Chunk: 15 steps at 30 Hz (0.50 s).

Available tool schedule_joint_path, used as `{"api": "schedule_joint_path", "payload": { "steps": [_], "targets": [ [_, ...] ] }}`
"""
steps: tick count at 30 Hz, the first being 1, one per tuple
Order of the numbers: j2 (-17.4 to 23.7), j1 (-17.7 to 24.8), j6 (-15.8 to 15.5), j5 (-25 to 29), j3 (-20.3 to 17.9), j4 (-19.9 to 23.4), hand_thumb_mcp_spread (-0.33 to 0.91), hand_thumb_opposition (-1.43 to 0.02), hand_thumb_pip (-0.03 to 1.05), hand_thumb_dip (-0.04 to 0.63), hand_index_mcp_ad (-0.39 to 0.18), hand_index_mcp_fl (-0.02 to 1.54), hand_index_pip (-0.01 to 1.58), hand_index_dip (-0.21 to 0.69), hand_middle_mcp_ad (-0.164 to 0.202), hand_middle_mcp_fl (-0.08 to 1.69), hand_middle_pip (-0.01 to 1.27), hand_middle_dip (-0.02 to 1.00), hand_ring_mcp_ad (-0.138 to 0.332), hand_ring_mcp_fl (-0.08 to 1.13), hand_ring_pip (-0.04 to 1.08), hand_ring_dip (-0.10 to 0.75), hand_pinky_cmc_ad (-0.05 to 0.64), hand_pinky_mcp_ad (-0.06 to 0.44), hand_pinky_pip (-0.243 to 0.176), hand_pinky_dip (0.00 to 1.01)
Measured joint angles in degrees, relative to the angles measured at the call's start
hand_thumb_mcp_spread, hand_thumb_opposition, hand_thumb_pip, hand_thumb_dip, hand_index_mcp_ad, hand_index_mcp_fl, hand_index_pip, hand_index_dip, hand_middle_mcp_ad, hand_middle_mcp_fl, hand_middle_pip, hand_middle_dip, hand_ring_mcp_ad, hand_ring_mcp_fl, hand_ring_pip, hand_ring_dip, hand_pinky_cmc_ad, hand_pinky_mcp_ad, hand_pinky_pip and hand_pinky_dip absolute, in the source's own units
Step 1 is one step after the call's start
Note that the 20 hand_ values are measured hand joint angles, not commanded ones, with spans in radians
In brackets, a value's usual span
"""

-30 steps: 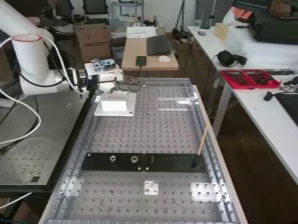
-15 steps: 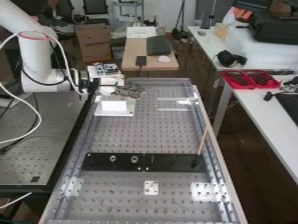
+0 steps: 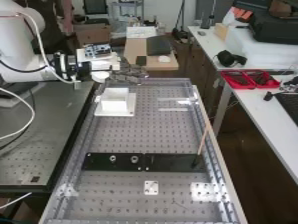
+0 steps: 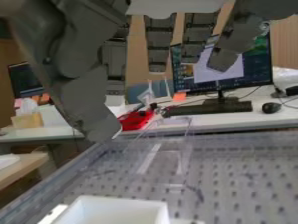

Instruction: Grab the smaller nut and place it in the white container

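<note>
While the open hand (image 3: 128,76) hangs by the perforated metal bench's (image 3: 143,132) far left corner in the high view, the boxy white container (image 3: 114,105) sits just inside the bench's left edge. In the wrist view, angular fingers (image 4: 158,45) hang loosely extended, apart from the container's smooth rim.

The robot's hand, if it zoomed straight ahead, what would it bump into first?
Nothing close by: the hand looks free to go on above the bench. Farther off it might meet the white desk or the red tray, but its height is unclear.
</note>
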Motion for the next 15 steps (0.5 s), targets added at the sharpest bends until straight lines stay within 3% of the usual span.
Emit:
{"api": "schedule_joint_path", "payload": {
  "steps": [4, 7, 15],
  "targets": [
    [4.0, -4.05, -0.6, 0.05, 3.7, -4.9, 0.39, -0.85, 0.59, 0.3, -0.169, 0.0, 0.93, 0.169, 0.051, 0.1, 0.12, 0.21, 0.129, 0.0, 0.1, 0.084, 0.316, 0.176, -0.031, 0.25],
    [6.27, -6.36, -1.51, 0.98, 7.34, -8.43, 0.39, -0.84, 0.57, 0.283, -0.171, 0.02, 0.87, 0.164, 0.049, 0.13, 0.12, 0.21, 0.126, 0.0, 0.09, 0.087, 0.314, 0.185, -0.042, 0.29],
    [6.94, -7.23, -6.4, 13.06, 17.37, -14.19, 0.39, -0.82, 0.54, 0.267, -0.152, 0.05, 0.63, 0.164, 0.051, 0.13, 0.12, 0.21, 0.148, 0.0, 0.1, 0.087, 0.316, 0.178, -0.045, 0.35]
  ]
}}
